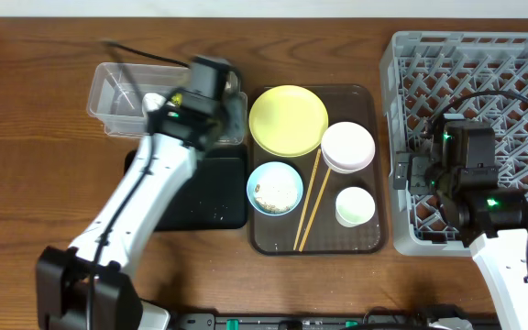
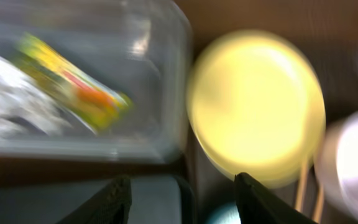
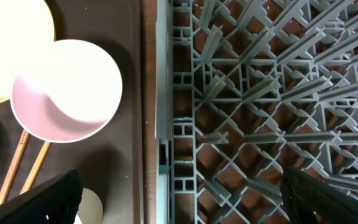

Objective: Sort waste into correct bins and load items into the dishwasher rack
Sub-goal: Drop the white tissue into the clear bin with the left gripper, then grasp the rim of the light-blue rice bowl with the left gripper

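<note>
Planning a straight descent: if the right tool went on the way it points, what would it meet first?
The right tool would probably first meet the dishwasher rack, near its edge; the pink bowl sits off that line. Depth is unclear.

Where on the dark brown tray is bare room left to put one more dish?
The front left corner of the dark brown tray is bare, bordered by the light blue bowl and the wooden chopsticks. The rest is crowded: round yellow plate and pink bowl side by side at the back, small pale cup at the front right.
</note>
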Controlling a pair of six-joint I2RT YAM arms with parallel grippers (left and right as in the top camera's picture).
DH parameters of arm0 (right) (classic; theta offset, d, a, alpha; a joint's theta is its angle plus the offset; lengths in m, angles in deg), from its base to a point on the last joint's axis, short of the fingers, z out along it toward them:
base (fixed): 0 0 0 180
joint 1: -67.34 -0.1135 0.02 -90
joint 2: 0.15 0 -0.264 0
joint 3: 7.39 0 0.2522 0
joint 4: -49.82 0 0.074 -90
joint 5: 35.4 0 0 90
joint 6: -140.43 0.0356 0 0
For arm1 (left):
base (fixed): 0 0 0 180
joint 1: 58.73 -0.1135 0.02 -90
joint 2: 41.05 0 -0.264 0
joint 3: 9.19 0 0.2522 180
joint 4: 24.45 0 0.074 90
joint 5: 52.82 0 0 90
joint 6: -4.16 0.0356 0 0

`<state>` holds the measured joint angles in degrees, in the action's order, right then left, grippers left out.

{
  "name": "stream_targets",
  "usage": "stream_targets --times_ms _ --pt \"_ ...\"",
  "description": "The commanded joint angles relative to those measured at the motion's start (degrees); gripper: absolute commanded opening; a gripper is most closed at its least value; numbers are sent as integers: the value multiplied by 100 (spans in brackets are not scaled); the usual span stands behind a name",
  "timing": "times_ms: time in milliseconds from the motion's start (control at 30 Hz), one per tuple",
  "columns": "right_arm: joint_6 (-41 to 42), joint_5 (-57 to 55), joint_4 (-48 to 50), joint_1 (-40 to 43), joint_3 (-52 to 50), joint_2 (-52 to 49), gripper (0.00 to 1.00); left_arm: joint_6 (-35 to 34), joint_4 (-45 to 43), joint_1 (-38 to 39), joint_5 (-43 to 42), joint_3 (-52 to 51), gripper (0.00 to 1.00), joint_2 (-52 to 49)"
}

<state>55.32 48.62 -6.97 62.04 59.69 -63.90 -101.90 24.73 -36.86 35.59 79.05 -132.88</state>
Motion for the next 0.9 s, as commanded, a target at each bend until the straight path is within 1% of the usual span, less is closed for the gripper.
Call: stream_targets --times_ms 0,200,367,500,567,733,867 --pt "-68 24 -2 63 101 9 99 466 216 437 -254 -92 56 -142" --pt "-68 24 -2 63 101 9 99 428 210 1355 -249 -162 57 -389" --pt "-68 24 -4 63 101 9 99 -138 98 1875 -247 -162 56 -688" --pt "-68 24 -4 63 101 9 99 -535 103 2096 -247 -162 56 -1084" --pt "-68 24 -7 63 101 9 99 -619 94 2170 -247 -162 56 -1250" --pt "-68 24 -4 63 101 9 99 -616 -81 2271 -249 -162 47 -1626" --pt "-68 24 -7 63 101 9 99 -619 -76 2297 -249 -162 43 -1843"
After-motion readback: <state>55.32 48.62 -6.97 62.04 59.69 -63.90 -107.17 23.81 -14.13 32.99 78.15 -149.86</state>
